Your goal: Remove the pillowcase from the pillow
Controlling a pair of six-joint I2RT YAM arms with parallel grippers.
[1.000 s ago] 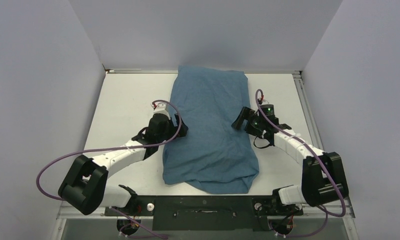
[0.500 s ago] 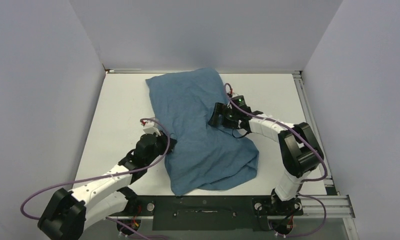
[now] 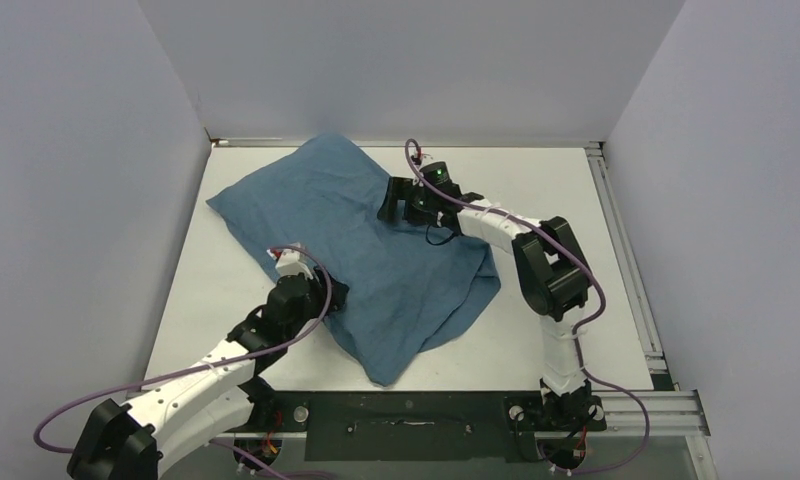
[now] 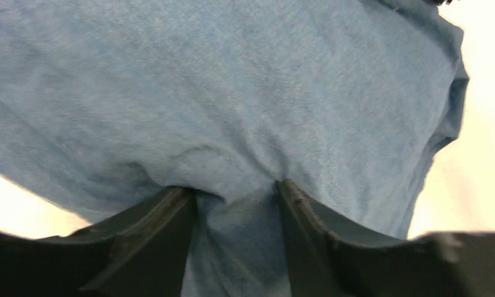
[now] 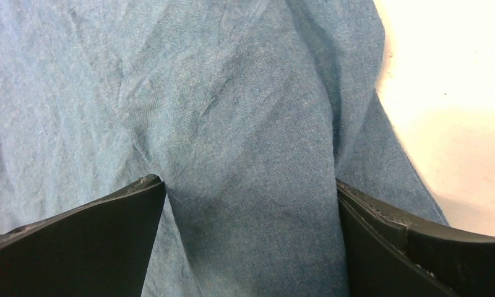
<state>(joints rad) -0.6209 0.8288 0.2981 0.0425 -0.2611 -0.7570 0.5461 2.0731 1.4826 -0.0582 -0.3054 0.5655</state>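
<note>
Both claws had swung the pillowcase (image 3: 356,250) diagonal on the table (image 3: 546,345), the left claw (image 4: 236,189) pinching a fold, the right claw (image 5: 251,185) spread on top, the pillow still hidden inside.

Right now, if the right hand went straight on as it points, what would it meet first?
The pillowcase: its blue cloth fills the gap between the open fingers of the right hand, though depth is unclear.
</note>
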